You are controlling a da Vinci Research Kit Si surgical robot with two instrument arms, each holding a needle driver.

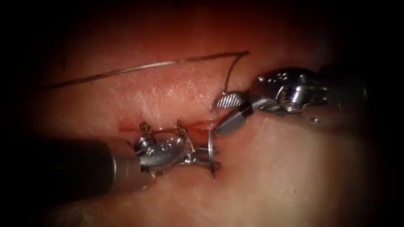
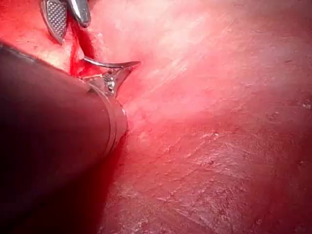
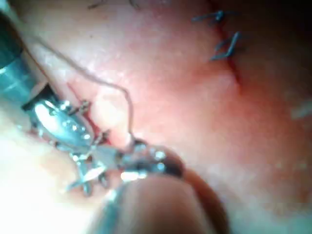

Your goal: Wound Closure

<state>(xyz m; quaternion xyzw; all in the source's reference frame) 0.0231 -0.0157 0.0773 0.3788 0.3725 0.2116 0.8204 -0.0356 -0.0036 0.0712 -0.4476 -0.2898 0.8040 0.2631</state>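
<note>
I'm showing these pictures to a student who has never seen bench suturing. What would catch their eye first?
Probably the curved needle, lying across the left tool's open tips just below the cut, close to two finished stitches. Next, the right tool with its jaws wide open over the cut's right end, holding nothing. Then the dark thread stretched across the tissue above.

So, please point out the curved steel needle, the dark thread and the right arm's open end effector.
Curved steel needle [image 1: 211, 152], endoscope view, mid-curve.
Dark thread [image 1: 139, 68], endoscope view, long strand above the cut.
Right arm's end effector [image 1: 227, 112], endoscope view, between its open tips.
</note>
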